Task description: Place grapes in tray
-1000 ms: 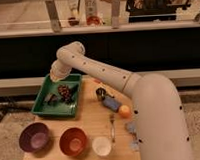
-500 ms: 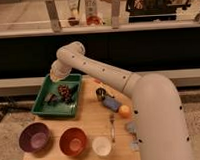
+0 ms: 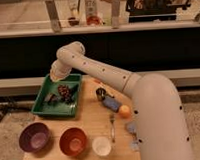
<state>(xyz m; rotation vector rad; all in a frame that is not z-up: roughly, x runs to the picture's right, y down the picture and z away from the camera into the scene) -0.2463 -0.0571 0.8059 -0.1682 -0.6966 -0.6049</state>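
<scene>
Reaching from lower right up and across to the left, the white arm (image 3: 113, 76) bends at an elbow above the tray's far edge, forearm dropping down toward the tray (image 3: 45, 111). Gripper (image 3: 57, 76) sits at the end of that bend, over the tray's back rim, mostly hidden by the wrist housing; cannot tell if jaws are apart or together. Grapes (image 3: 64, 91) lie inside the green tray, toward its right-rear part, just below the gripper, not visibly held. Dark grey object (image 3: 49, 98) lies in the tray just left of the grapes. Tray rests on the left rear of the wooden table (image 3: 90, 120). Purple bowl (image 3: 34, 137), orange bowl (image 3: 72, 141) and small white cup (image 3: 101, 145) line the front edge. Orange fruit (image 3: 124, 111) sits near the arm base, blue item (image 3: 111, 104) and dark can (image 3: 100, 93) just beside it, a utensil (image 3: 112, 128) in front. Versus the earlier frames: arm pose, grapes and everything else look unchanged, no visible motion.
</scene>
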